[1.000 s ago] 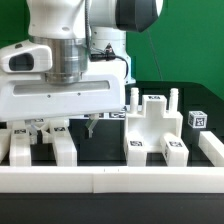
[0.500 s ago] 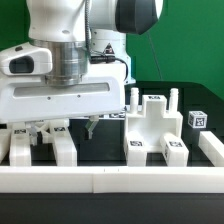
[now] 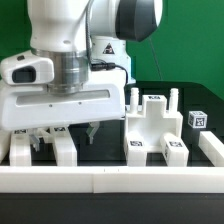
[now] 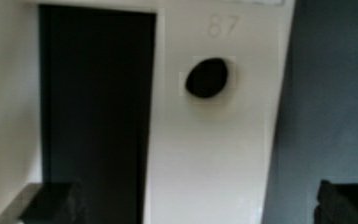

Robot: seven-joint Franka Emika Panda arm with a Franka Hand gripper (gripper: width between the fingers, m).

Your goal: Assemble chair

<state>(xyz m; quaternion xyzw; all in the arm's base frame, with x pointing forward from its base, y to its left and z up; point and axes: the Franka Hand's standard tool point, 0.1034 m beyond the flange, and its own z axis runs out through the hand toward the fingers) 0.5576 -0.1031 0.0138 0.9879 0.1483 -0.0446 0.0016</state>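
We see a black table [image 3: 105,150] with a green wall [image 3: 192,45] behind it. Near the table's front left corner stand two white chair blocks [image 3: 22,148]. The hand [image 4: 199,200] hangs over them, wide open, holding nothing. The big chair piece [image 3: 155,125] stands toward the right edge, with a small cube [image 3: 198,118] just beside it.

The arm's big white wrist fills the exterior view's left half. The gripper [image 3: 65,133] hangs low, fingers spread wide, just above two white chair blocks [image 3: 63,148] standing on the black table [image 3: 105,150]. Toward the exterior view's right a larger chair piece [image 3: 152,125] stands upright, thin pegs rising from it and tags on its front feet. A small tagged cube [image 3: 198,118] sits beyond it. A long white rail [image 3: 110,182] runs across the front.
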